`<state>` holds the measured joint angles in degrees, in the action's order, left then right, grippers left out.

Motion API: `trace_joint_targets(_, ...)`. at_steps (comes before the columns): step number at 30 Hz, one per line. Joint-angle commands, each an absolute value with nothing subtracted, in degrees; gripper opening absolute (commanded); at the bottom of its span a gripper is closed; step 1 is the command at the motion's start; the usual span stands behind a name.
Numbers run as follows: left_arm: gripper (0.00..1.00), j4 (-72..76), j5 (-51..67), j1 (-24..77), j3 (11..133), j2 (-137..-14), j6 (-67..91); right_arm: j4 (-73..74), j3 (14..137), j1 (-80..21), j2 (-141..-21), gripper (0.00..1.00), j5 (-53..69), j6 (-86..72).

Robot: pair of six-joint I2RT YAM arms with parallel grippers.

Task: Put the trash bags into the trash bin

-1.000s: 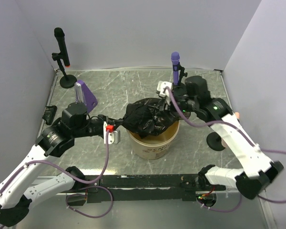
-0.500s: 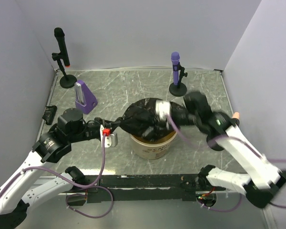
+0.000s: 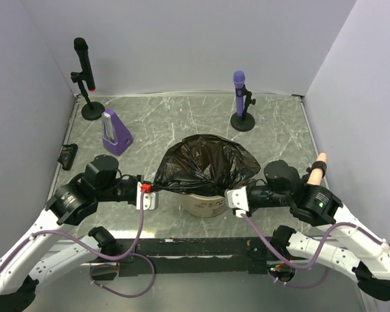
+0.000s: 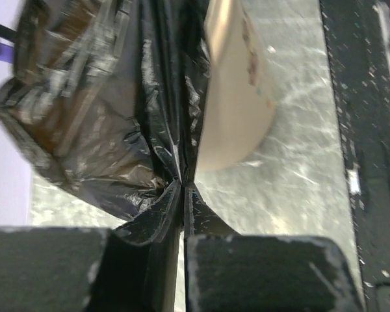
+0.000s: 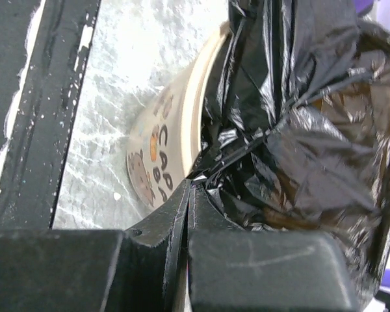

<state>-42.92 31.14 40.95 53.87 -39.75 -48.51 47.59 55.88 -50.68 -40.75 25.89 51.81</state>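
Observation:
A glossy black trash bag (image 3: 205,164) lies spread like a dome over the mouth of the tan trash bin (image 3: 208,207). My left gripper (image 3: 157,189) is at the bag's near-left edge, shut on a fold of the film; in the left wrist view the left gripper (image 4: 182,186) pinches the trash bag (image 4: 97,110) beside the trash bin (image 4: 237,97). My right gripper (image 3: 237,195) is at the bag's near-right edge. In the right wrist view the right gripper (image 5: 192,185) is shut on the edge of the trash bag (image 5: 299,130), next to the rim of the trash bin (image 5: 162,149).
A purple microphone on a stand (image 3: 239,97) is behind the bin. A black microphone (image 3: 84,71) stands at the back left, with a purple metronome (image 3: 115,132) and a small black object (image 3: 67,156) nearby. A black rail (image 3: 201,247) runs along the near edge.
The right gripper swung from the bin's far side to its near right and shut on the bag. The left gripper drew back toward the near left. The bunched bag now spreads wide over the bin.

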Motion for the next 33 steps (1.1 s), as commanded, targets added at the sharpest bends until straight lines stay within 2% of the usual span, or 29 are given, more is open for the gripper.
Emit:
trace_joint_targets(1,0.11,-47.8,32.7,41.1,57.8,-41.8,-49.3,44.0,57.7,-52.6,-40.8,0.0,25.2,51.4)
trace_joint_targets(5,0.11,-52.8,31.9,41.1,62.9,-39.5,-45.7,41.6,60.2,-53.3,-40.9,0.0,22.8,48.8)
trace_joint_targets(8,0.26,-44.4,25.2,41.0,67.3,-40.1,-33.0,41.9,61.4,-53.4,-41.7,0.0,21.1,50.1)
trace_joint_targets(11,0.42,-37.9,21.0,41.0,74.9,-47.9,-21.2,41.2,60.1,-53.4,-41.0,0.0,21.9,52.0)
trace_joint_targets(14,0.5,-38.8,25.0,41.0,82.2,-57.5,-17.0,39.7,59.2,-53.5,-41.3,0.0,22.0,50.5)
trace_joint_targets(16,0.52,-38.8,30.2,41.0,84.1,-60.9,-21.1,38.6,59.2,-53.4,-42.0,0.0,21.1,49.4)
trace_joint_targets(18,0.49,-37.1,34.9,40.7,82.7,-61.7,-27.2,37.8,59.0,-53.4,-42.1,0.0,20.7,49.4)
trace_joint_targets(21,0.45,-42.9,40.2,40.5,85.2,-65.1,-36.8,37.0,59.5,-53.5,-42.9,0.0,18.6,47.4)
trace_joint_targets(26,0.42,-56.5,47.9,40.3,95.5,-74.0,-38.1,36.4,61.9,-53.4,-44.4,0.0,17.6,43.2)
trace_joint_targets(30,0.39,-58.9,51.5,40.3,95.8,-75.1,-39.0,36.4,62.0,-53.3,-44.6,0.0,17.8,41.8)
trace_joint_targets(33,0.33,-60.6,54.0,40.4,95.7,-76.7,-38.7,35.6,62.2,-53.4,-44.6,0.0,17.3,40.2)
